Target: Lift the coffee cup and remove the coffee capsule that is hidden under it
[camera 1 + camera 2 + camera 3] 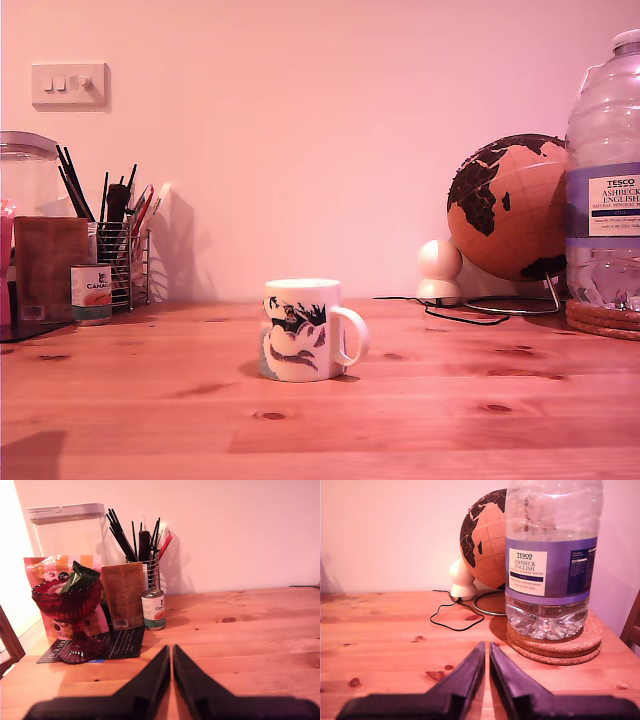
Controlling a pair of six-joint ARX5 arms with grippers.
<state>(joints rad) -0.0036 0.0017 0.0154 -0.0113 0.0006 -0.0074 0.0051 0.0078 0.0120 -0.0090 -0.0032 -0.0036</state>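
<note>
Both pincers are clenched with nothing between the jaws: my first gripper shows its two dark fingers meeting at the tips over bare wood, and my second gripper stands the same way. Neither appears in the exterior view, which alone shows the cup.

Ahead of my first gripper, nearest, a red glass bowl on a stem holds a dark green packet. Just beyond stands a tin, then a brown box, a wire holder full of pens, and a clear lidded tub against the wall.

Ahead of my second gripper, a water bottle partly filled sits on two stacked cork mats. Farther off a black cable trails across the table, with a globe and a white ball-shaped object near the wall.

The cup stands upright mid-table in the exterior view, handle toward that view's right, well apart from the clutter each gripper faces. It shows in neither wrist view, so its place relative to either gripper cannot be told. No capsule is visible.
</note>
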